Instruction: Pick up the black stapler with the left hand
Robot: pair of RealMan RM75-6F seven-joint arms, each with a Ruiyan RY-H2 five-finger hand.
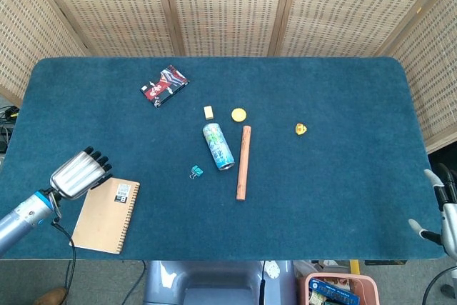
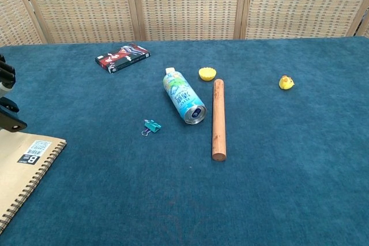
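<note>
The left hand [image 1: 77,174] hangs over the near-left part of the blue table [image 1: 343,198], its fingers curled in, just above the top corner of the spiral notebook [image 1: 107,216]. At the left edge of the chest view, dark fingertips [image 2: 6,74] show with the black stapler [image 2: 10,120] below them, gripped and lifted off the cloth. From above, the hand's silver back hides all but the stapler's dark end. Off to the hand's right lie a teal binder clip [image 1: 196,171], then the drink can [image 1: 218,146] on its side, with a wooden rod [image 1: 243,162] just beyond it. Farther back from the hand sits a red and black packet [image 1: 163,85]. The right hand [image 1: 443,212] is at the table's far right edge, only partly in view; whether it is open or closed cannot be told.
</note>
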